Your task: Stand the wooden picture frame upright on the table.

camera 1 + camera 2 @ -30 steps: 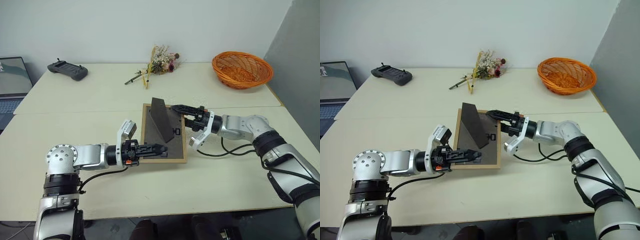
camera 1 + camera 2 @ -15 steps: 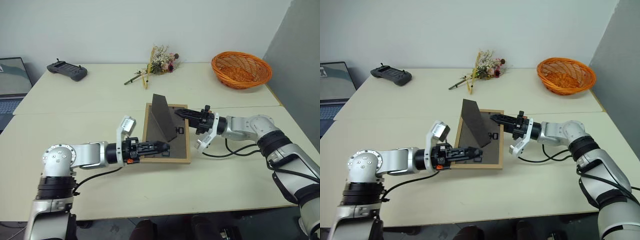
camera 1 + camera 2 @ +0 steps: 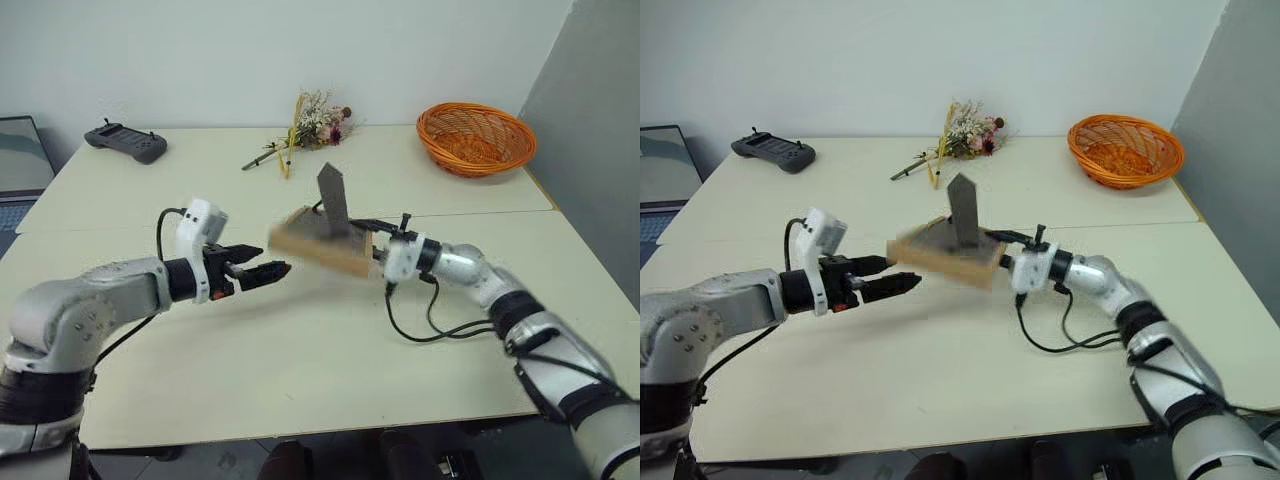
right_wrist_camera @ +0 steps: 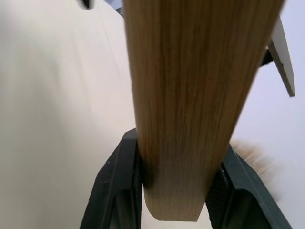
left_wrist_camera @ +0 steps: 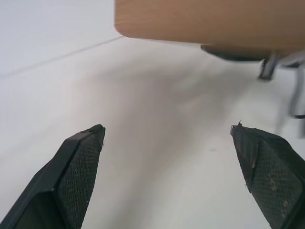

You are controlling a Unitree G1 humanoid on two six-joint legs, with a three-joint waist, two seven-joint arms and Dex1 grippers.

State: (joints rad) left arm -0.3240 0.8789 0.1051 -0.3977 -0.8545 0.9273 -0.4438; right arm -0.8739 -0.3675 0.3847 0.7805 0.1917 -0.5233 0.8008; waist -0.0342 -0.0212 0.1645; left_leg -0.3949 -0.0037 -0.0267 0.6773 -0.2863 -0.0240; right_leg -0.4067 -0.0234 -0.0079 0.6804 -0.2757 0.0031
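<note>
the wooden picture frame (image 3: 325, 245) hangs lifted above the counter (image 3: 300, 340), its fold-out stand (image 3: 333, 197) sticking up, pinched at one edge by the right jaws (image 4: 174, 188), likely for turning upright, while the left jaws (image 3: 268, 271) hover spread just beside it.

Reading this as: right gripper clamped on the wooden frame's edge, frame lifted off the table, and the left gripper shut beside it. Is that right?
One thing is off: the left gripper is open, its fingers spread wide with nothing between them, as the left wrist view shows. The rest holds: the right gripper is clamped on the edge of the wooden picture frame, which is up off the table.
</note>
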